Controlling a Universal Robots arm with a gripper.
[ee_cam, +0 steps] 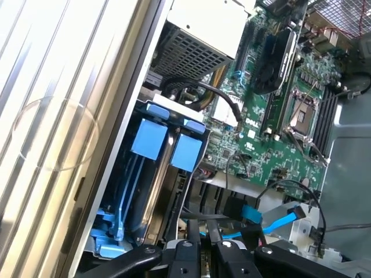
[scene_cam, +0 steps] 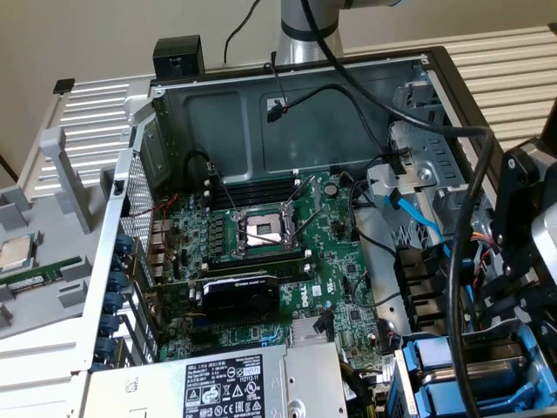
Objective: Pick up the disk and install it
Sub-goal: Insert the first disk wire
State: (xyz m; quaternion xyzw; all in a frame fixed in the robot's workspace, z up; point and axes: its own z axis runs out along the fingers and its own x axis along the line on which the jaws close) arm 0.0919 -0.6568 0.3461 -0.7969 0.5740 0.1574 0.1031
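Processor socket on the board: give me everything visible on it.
The processor socket is a square metal frame mid-way on the green motherboard. It looks empty, no chip or cooler on it, with a pale centre. Metal levers stand raised at its sides. Black memory slots lie on one side, a black graphics card on the other.

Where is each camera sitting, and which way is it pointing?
Exterior view: off the arm, above the open computer case, looking down at the motherboard; the arm's column shows beyond the case.
Wrist view: on the wrist, over the blue drive carriers, looking across the motherboard; the fingers show, nearly together.
Shared: motherboard, CPU socket, blue drive carriers, blue cable.
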